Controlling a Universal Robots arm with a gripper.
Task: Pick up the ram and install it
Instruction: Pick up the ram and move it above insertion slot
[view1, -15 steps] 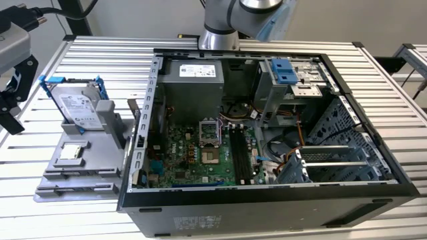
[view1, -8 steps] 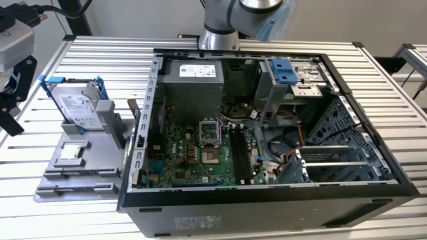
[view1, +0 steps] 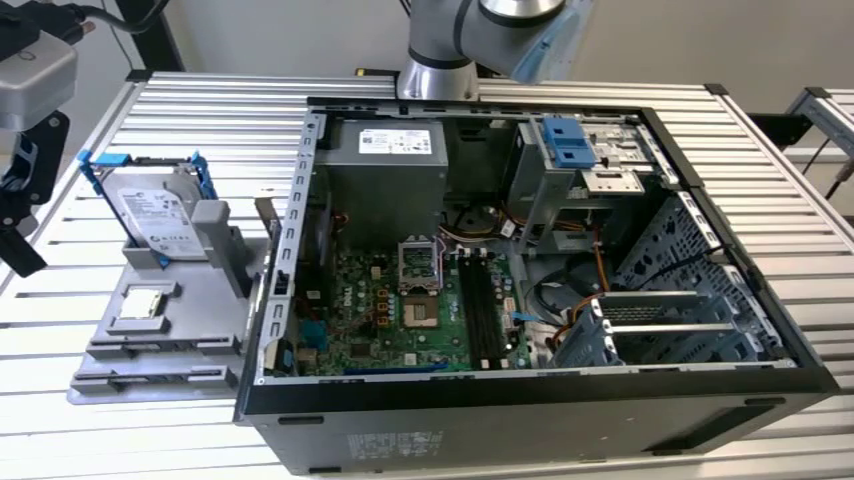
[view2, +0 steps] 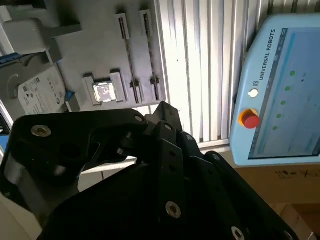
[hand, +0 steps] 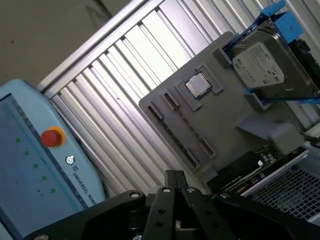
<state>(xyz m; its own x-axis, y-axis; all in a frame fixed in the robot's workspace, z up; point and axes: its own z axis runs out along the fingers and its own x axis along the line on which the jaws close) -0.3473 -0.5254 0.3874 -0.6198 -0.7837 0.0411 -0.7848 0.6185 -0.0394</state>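
Exterior view: an open computer case (view1: 534, 390) lies on the slatted bench (view1: 774, 130). A grey fixture (view1: 200, 320) sits just beside the case, on the exterior view's left. On the fixture, a hard drive (view1: 154, 215) in blue rails stands at the far end, a processor chip (view1: 144, 300) lies in a square recess at the middle, and two long narrow slots (view1: 154, 350) run along the near end. The gripper (view1: 19, 245) hangs to the exterior view's left of the fixture, apart from it and touching nothing.

Second wrist view: the gripper (view2: 164, 107) is off to the side of the fixture (view2: 95, 50), fingers drawn together with no gap visible and nothing held. A fixture slot beside the chip (view2: 104, 92) shows as a thin dark groove, with no ram standing in it. A second slot lies parallel, just beside it. The hard drive (view2: 42, 90) is on the chip's other side. A pale blue pendant (view2: 280, 100) with a red button lies beyond the bench slats (view2: 200, 60), well apart from the fixture.

First wrist view: the gripper (hand: 175, 175) fingertips meet, empty. The fixture (hand: 225, 115) carries the chip (hand: 198, 86) between the hard drive (hand: 260, 62) and the slots (hand: 187, 125). The pendant (hand: 30, 190) is well apart from the fixture.
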